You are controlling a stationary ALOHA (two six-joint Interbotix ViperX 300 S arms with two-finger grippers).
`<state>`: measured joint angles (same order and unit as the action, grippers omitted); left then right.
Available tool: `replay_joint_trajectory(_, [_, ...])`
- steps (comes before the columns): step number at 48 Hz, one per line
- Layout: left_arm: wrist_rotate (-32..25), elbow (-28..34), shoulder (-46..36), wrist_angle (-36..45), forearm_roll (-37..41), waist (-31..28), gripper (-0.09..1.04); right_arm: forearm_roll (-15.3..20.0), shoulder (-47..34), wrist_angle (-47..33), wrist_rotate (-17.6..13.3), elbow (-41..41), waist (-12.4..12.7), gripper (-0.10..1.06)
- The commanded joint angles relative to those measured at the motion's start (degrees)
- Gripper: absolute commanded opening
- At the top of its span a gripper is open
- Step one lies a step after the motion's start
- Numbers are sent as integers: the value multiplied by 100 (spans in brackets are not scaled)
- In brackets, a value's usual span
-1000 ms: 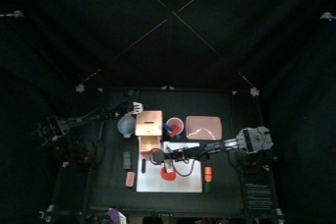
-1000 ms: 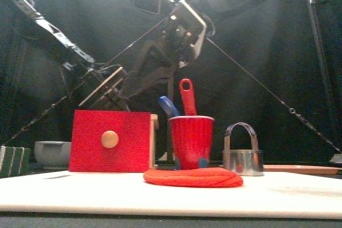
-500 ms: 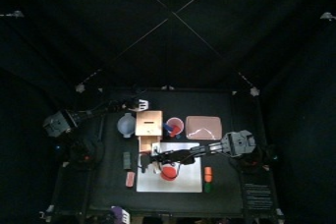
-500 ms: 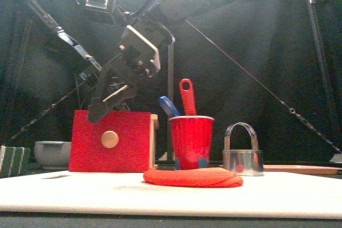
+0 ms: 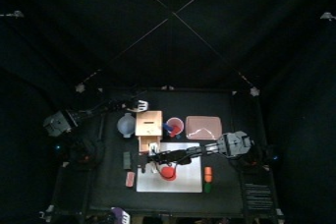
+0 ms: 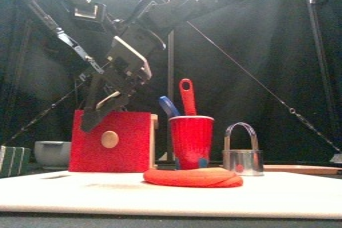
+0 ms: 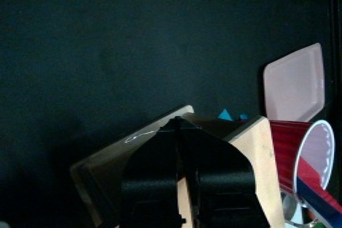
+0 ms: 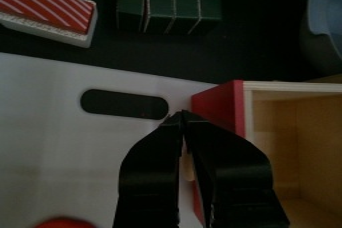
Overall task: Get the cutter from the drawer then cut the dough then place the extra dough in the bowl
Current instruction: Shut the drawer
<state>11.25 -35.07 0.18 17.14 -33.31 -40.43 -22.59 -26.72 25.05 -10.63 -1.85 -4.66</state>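
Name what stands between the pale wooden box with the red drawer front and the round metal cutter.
The red cup, holding a blue toy knife and a red toy knife, stands between box and cutter; the front view shows it.

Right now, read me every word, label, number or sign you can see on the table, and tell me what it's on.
None: nothing on the table bears readable text.
The red drawer front, red cup, metal cutter and dough are plain.
The striped toy bears only red and white stripes, no letters.
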Motion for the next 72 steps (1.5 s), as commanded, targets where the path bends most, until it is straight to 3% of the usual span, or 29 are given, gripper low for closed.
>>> replay_joint_trajectory(1, [-9,70,-62,9,18,18,33,-9,114,-18,-9,-202,149,48])
replay_joint_trajectory(27, [-9,35,-53,9,18,18,33,-246,-70,237,26,-580,475,48])
replay_joint_trajectory(72, [0,35,-62,9,9,44,33,-281,-211,220,35,-747,1002,48])
